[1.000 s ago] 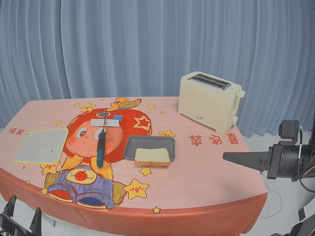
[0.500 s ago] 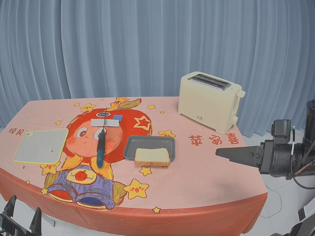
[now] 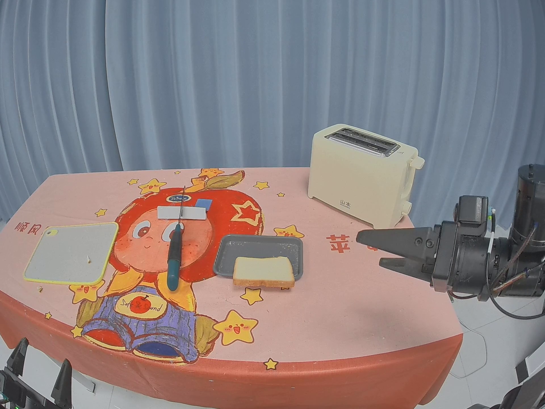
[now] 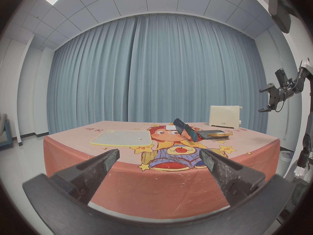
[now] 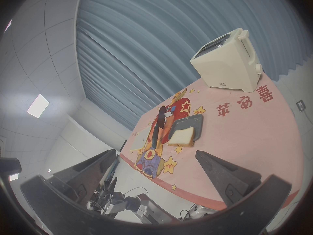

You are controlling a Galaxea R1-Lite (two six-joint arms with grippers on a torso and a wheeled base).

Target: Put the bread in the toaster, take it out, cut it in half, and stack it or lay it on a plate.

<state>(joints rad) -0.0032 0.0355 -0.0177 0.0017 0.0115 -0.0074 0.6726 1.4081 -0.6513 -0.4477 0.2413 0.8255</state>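
A slice of bread (image 3: 264,272) lies half on the front rim of a grey tray (image 3: 258,246) in the middle of the table. The cream toaster (image 3: 363,174) stands at the back right with its slots empty. A teal-handled knife (image 3: 175,257) lies left of the tray, and a pale cutting board (image 3: 72,252) lies at the far left. My right gripper (image 3: 372,250) hangs open above the table's right edge, right of the bread and in front of the toaster. My left gripper (image 4: 159,162) is open and empty, low in front of the table.
The table is draped in a pink cloth with a cartoon apple print. A small white card (image 3: 181,212) lies under the knife blade. Bare cloth stretches between the tray and the right gripper. Blue curtains hang behind the table.
My right gripper has moved left and up over the table's right edge and turned, so both fingers now show spread apart. Nothing on the table has moved.
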